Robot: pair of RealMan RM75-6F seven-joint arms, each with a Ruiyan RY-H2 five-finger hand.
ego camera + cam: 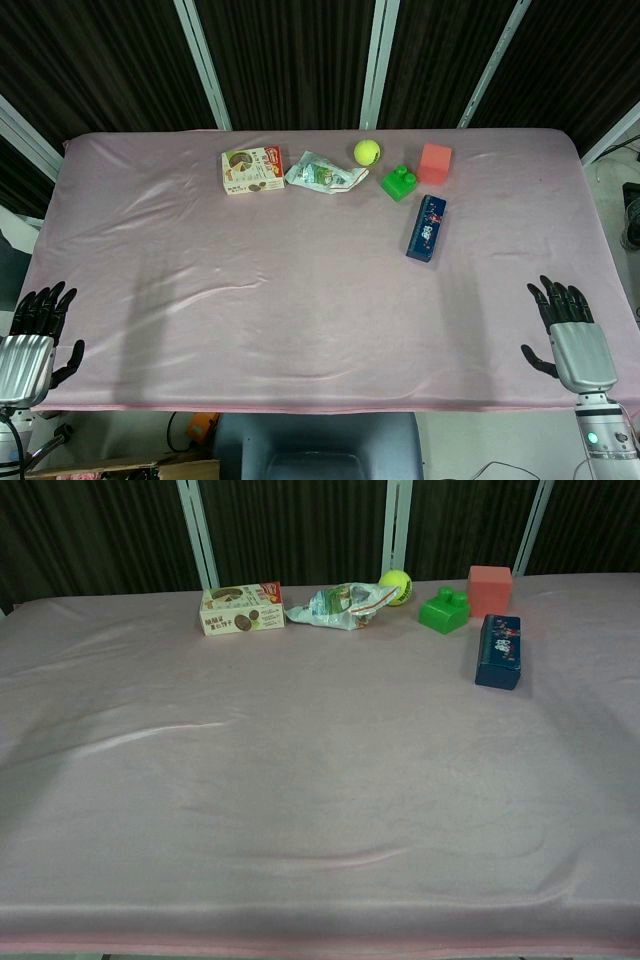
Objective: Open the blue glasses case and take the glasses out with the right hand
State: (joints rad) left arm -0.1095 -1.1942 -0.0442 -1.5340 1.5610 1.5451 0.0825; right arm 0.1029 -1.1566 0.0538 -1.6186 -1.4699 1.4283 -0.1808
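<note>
Fingers spread, right hand [563, 318] | blue glasses case [427, 227] closed

Far row: snack box [252, 170], crumpled wrapper [324, 174], tennis ball [367, 152], green brick [399, 182], pink cube [435, 162].

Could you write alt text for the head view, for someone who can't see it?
A closed blue glasses case lies on a pink-covered table, untouched, near a green block, pink cube and tennis ball. The left hand and right hand rest open at the near corners.
</note>
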